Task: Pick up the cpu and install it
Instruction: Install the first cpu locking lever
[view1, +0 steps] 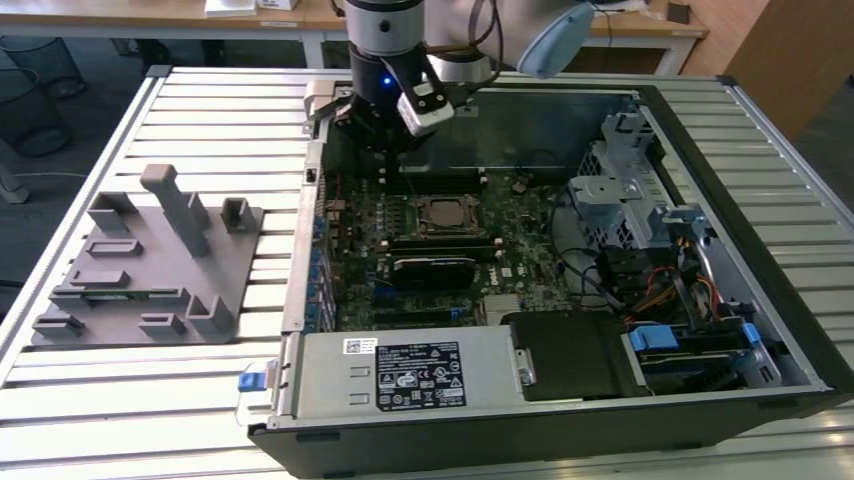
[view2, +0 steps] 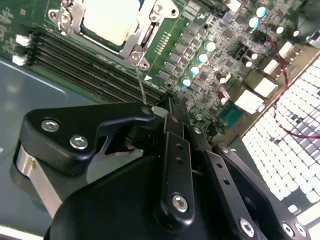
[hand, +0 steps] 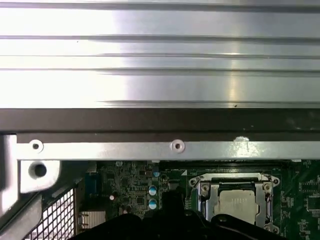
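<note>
One arm: a Universal Robots arm, its gripper (view1: 387, 135) hanging over the far edge of the open computer case (view1: 747, 150), above the motherboard (view1: 441, 255).
Jaws: together, as the second wrist view showed the black fingers (view2: 172, 145) meeting at a narrow tip; I saw nothing between them.
Cpu: the cpu (view1: 441, 214) lay flat inside the metal-framed socket (hand: 202, 197) near the middle of the board; silvery top, pale rim, seen in both wrist views (view2: 111, 19) (hand: 239, 204).
Position relative to gripper: apart, the chip sat just beside the fingertips, not touching.
Progress: judged nearly done, since the chip was already seated in the socket; whether the retention frame was latched over it, I could not tell.
Orientation: square, so no long axis; face up, edges square with the socket frame and parallel to the memory slots (view2: 85, 62).
Fixture tray: grey plastic blocks (view1: 154, 260) on the slatted surface (view1: 107, 400), at the exterior view's left, well apart from the case.
</note>
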